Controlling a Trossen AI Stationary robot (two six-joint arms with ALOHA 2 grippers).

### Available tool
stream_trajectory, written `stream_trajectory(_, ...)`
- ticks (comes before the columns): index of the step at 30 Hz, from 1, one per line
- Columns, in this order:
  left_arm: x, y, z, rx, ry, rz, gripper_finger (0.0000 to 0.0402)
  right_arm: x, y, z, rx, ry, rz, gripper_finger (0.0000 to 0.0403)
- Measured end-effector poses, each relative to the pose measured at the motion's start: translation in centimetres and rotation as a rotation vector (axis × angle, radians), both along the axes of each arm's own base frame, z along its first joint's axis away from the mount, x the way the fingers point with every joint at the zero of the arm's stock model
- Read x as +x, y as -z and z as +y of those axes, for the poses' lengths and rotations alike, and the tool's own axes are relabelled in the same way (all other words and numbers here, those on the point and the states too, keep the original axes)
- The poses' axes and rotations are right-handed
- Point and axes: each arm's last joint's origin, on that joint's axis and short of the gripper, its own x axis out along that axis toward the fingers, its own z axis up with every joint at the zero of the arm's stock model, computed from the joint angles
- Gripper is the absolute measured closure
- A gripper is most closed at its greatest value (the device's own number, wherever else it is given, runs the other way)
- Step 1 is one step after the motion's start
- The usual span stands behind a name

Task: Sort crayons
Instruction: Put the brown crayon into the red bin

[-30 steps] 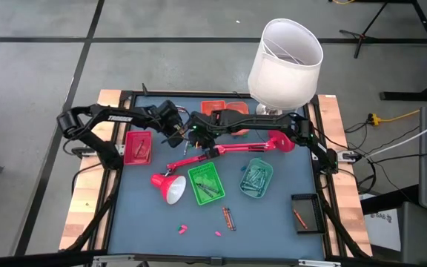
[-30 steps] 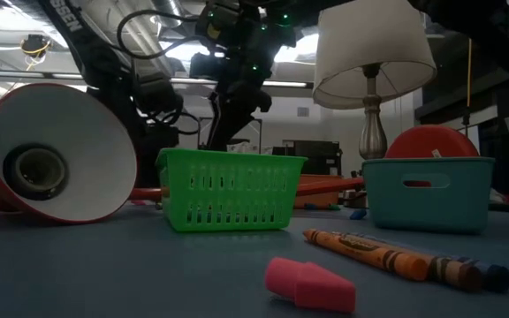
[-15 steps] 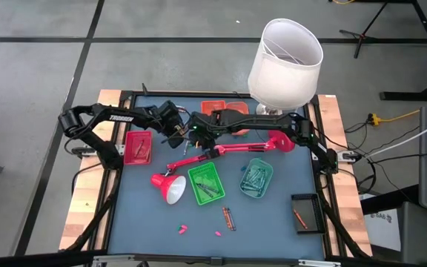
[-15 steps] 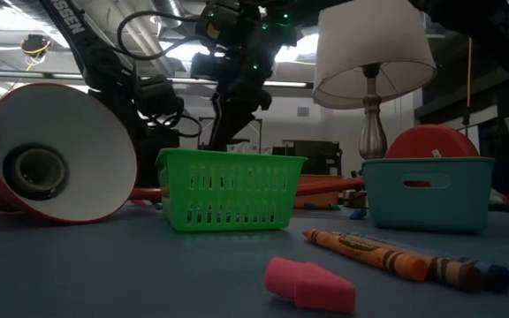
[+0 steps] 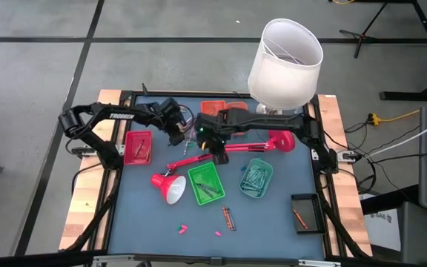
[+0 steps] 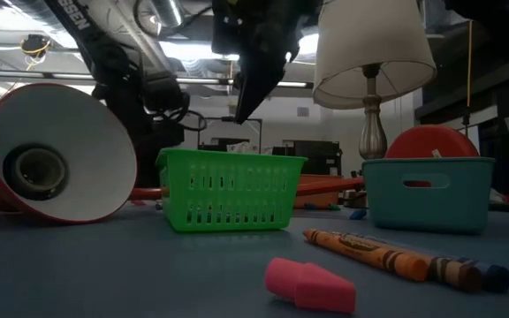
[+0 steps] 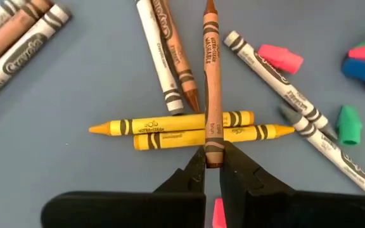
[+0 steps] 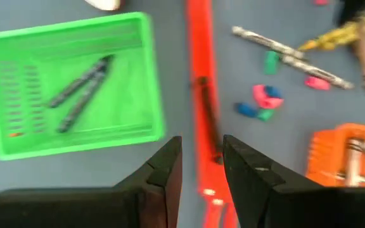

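Loose crayons lie on the blue table at the far left. Among them are two yellow ones (image 7: pixel 170 130) side by side, white and grey ones (image 7: pixel 277 76), and a brown crayon (image 7: pixel 211 69) crossing the yellow pair. My left gripper (image 7: pixel 213 166), also (image 5: pixel 180 136), is shut on the brown crayon. My right gripper (image 8: pixel 201 168), also (image 5: pixel 217 148), hangs open above the red lamp arm (image 8: pixel 200 95), beside the green basket (image 8: pixel 75 82), with nothing between its fingers. More crayons (image 6: pixel 396 256) lie near the front edge. My left gripper pinches the brown crayon's blunt end (image 7: pixel 213 147) between its two fingertips. The fingers slant down from above and lie along the crayon. The crayon points straight away from the fingers, over the two yellow crayons. Whether it is clear of them I cannot tell.
A red desk lamp (image 5: pixel 167 185) lies across the table's middle. Around it stand a teal basket (image 5: pixel 256 178), a red tray (image 5: pixel 138 146), an orange tray (image 5: pixel 213 108) and a black tray (image 5: pixel 304 209). A white-shaded lamp (image 5: pixel 286 52) stands far right. Small erasers (image 6: pixel 310 284) are scattered about.
My right gripper has risen and gone toward the table's near edge and a little to the right, away from the crayon pile, turning as it went. It now hangs over the lamp arm by the green basket.
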Motion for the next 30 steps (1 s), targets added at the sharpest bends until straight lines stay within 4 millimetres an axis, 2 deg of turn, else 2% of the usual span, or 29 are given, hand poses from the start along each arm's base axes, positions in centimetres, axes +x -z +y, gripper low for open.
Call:
stream_trajectory(9,0.7,-2.8,0.3,-0.046,0.059,0.090,0.0397,-0.8,-0.2,4.4,0.018,-0.053,0.076,0.0292)
stream_trajectory(13,0.4,-4.6,-0.5,-0.086,0.083,0.148,0.0397,-1.2,-0.1,5.7,0.029,-0.043,0.117,0.0292)
stream_trajectory(17,-0.6,-7.0,-2.1,-0.102,0.106,0.172,0.0397,-1.4,-0.1,6.7,0.029,-0.057,0.138,0.0292)
stream_trajectory(23,-3.8,-10.7,-5.4,-0.142,0.023,0.177,0.0397,-1.7,0.1,7.8,0.027,-0.076,0.157,0.0292)
stream_trajectory(30,-8.8,-13.2,-9.4,-0.165,-0.201,0.285,0.0396,-1.8,0.1,9.2,0.064,0.024,0.180,0.0292)
